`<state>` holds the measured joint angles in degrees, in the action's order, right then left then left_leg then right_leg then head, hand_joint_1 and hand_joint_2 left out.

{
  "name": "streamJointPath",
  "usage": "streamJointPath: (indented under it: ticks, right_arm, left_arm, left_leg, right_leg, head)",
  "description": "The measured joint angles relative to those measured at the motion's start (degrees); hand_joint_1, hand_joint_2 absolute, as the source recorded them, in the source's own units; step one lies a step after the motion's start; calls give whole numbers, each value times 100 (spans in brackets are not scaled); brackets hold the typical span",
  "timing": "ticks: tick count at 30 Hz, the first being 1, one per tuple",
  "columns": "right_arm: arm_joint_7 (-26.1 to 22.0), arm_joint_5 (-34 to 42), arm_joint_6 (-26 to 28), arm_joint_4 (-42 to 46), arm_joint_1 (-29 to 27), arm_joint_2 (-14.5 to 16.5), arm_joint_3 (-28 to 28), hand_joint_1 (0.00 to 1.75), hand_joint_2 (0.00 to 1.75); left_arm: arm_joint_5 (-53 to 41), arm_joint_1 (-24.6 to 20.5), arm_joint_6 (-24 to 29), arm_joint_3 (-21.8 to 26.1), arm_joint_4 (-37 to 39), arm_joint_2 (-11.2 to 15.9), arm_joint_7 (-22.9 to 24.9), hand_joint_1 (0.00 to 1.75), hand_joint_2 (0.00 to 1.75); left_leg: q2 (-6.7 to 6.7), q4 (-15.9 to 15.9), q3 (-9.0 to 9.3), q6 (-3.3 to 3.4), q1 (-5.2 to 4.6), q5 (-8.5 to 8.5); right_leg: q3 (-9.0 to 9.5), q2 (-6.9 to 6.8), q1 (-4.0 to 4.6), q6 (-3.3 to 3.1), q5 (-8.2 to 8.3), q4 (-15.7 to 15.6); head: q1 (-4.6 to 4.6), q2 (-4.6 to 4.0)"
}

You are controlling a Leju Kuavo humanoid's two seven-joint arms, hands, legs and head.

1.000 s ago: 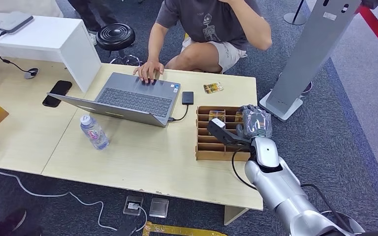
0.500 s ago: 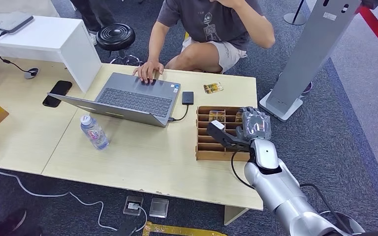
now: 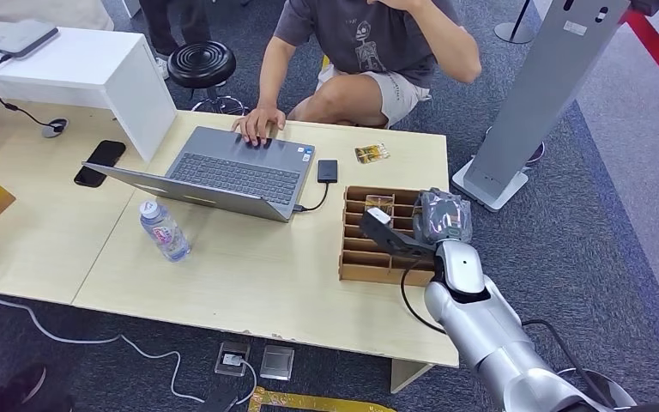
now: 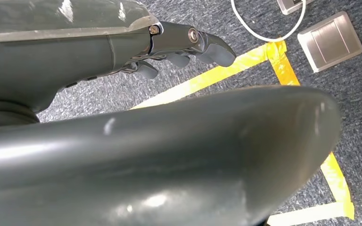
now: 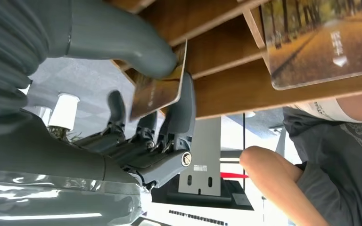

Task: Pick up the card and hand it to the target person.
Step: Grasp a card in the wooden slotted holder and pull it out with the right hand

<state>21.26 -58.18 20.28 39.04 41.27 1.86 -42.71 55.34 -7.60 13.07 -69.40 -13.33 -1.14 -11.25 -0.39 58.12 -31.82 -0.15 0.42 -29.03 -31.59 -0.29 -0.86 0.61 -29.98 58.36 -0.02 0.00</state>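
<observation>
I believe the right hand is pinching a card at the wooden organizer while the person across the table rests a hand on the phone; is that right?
Not quite: the person's hand rests on the laptop, not the phone, as the head view shows. The right hand does pinch a card at the wooden organizer.

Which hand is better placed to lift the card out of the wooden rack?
Right: the right hand pinches the card at the wooden rack; the left hand hangs over the floor.

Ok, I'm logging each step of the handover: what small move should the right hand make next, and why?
Probably lift straight up. The right hand already pinches a card between thumb and fingers, but the card sits at the wooden slotted tray, so it likely needs to clear the dividers before moving toward the person.
</observation>
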Motion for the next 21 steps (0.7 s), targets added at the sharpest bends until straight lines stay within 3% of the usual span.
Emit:
streamJointPath:
  ticks: [14,21]
  right_arm:
    - [-10,21,72,13,1,3,0,134,175]
    - [-39,18,103,40,-14,7,0,158,175]
  left_arm:
    - [0,0,0,0,0,0,-1,0,0]
    - [0,0,0,0,0,0,-1,0,0]
  left_leg:
    - [0,0,1,1,0,3]
    - [0,0,1,1,0,3]
  right_leg:
    - [1,0,0,-1,2,0]
    - [0,0,0,-2,2,0]
  head:
    - [2,0]
    - [0,0]
